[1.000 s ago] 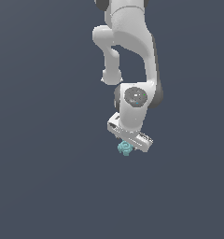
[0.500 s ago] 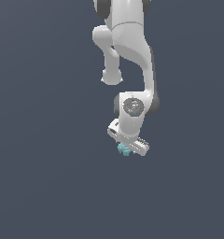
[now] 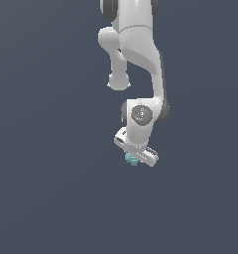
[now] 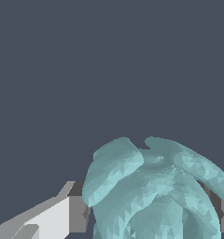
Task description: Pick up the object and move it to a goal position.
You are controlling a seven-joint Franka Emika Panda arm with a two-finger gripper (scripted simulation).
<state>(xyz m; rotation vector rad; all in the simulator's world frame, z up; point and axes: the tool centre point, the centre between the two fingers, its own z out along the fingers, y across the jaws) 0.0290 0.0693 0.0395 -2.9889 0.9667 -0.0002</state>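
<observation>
Plain slate-grey ground [image 3: 46, 198] (featureless) beneath gripper [image 3: 136, 159] clasping teal object [image 3: 131, 159].

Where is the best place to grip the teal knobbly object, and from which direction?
Across its thick central body, coming from directly above. The teal object spreads rounded lobes outward, so its middle gives the flattest opposing sides. The end effector already straddles it there.

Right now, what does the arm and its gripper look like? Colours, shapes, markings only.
The white, glossy Panda arm has rounded, bulbous links with dark grey bands at the joints. A grey circular cap with a small red mark sits on the wrist joint. The boxy white gripper has angular white fingers with dark grey inner pads. No cables visible.
</observation>
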